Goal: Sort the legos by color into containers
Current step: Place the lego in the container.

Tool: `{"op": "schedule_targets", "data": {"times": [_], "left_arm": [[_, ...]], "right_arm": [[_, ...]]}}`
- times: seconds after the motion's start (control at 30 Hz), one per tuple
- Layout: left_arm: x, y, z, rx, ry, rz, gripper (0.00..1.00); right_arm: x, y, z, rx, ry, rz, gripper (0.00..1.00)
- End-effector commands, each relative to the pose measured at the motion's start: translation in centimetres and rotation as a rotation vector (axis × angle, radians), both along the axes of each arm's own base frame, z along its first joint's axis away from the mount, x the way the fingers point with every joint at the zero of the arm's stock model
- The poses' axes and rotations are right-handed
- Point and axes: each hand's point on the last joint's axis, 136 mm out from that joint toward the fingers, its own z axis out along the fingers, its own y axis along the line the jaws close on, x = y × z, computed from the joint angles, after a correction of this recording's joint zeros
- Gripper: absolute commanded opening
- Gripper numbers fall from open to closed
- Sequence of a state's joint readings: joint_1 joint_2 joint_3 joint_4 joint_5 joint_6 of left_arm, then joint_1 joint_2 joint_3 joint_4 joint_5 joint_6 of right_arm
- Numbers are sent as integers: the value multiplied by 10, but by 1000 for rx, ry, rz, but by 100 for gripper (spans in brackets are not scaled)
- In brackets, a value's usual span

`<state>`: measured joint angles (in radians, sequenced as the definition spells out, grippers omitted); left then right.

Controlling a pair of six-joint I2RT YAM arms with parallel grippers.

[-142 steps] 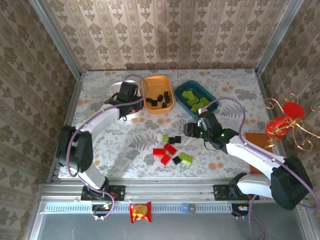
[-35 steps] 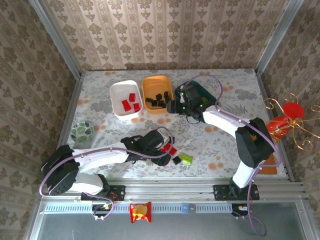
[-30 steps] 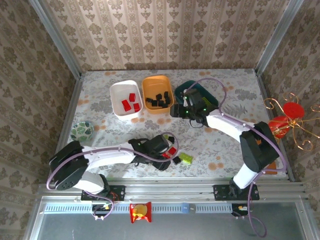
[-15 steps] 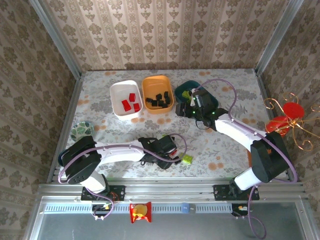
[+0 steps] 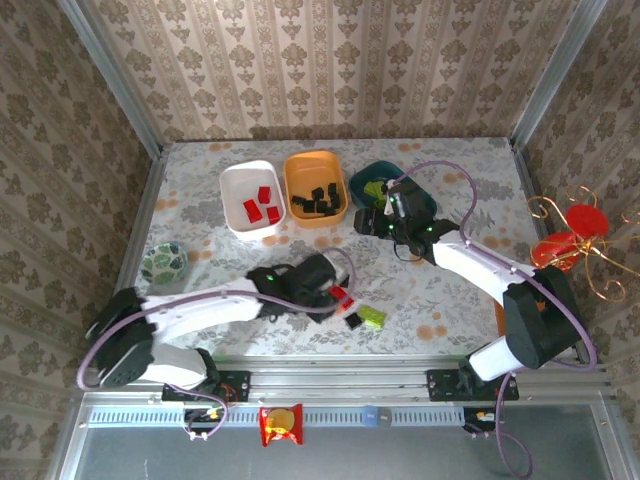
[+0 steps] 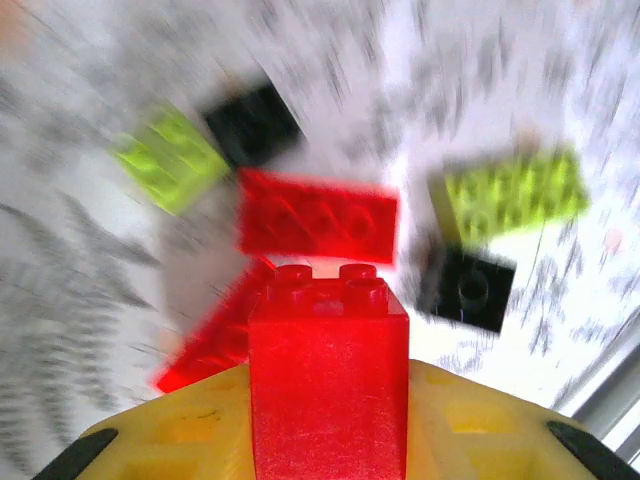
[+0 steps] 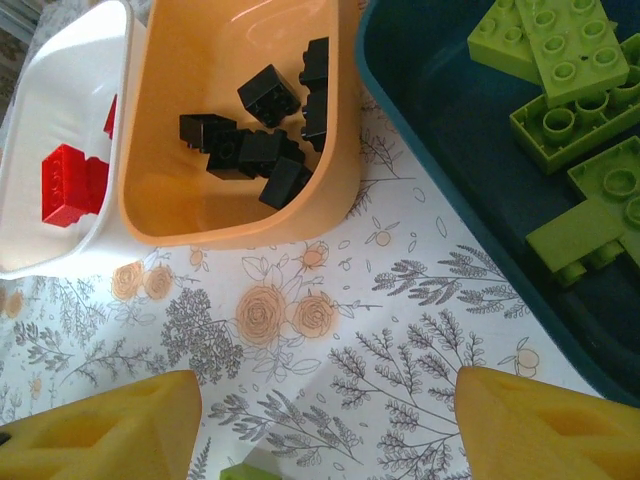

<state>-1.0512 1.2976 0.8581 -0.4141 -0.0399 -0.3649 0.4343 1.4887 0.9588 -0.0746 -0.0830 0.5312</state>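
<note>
The left gripper (image 6: 330, 395) pinches a red brick (image 6: 328, 320) just above the loose legos (image 6: 318, 215). It should hold tight, lift straight up, and carry the brick to the white tray (image 5: 236, 182), where reds go. The right gripper (image 7: 325, 385) has its fingers spread beside the teal tray (image 7: 430, 105).

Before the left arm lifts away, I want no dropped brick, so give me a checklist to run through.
1. Red brick clamped between the left jaws: ok.
2. White tray holds only red, with room: ok.
3. Right arm clear of the route, over by the teal tray: ok.
4. Right jaws empty: cannot tell; they stand wide, but a green scrap sits at the picture's bottom edge.
5. Table finished: not ok; lime brick and black brick lie unsorted.
</note>
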Motion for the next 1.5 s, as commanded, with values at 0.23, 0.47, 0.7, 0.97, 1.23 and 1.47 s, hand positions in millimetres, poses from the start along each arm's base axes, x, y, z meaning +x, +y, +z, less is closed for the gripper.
{"op": "schedule_targets", "data": {"times": [0.23,0.47,0.7,0.97,1.23,1.47], "left_arm": [[166,110,85,-21,-371,569,31],[248,122,55,26,-323,656,31],[284,117,25,118,-269,643,31],[289,133,27,73,-252,694,71],[254,110,92,-180,-291,645,92],[183,92,112,-314,-295,552,100]], "right_arm": [[2,-5,-1,21,-2,-43,69],[-8,-10,6,19,-9,-43,69],[-20,-14,16,33,-23,-39,69],[-37,-5,5,36,15,20,71],[-60,25,-20,-28,57,120,72],[-68,65,-51,-123,104,232,70]]}}
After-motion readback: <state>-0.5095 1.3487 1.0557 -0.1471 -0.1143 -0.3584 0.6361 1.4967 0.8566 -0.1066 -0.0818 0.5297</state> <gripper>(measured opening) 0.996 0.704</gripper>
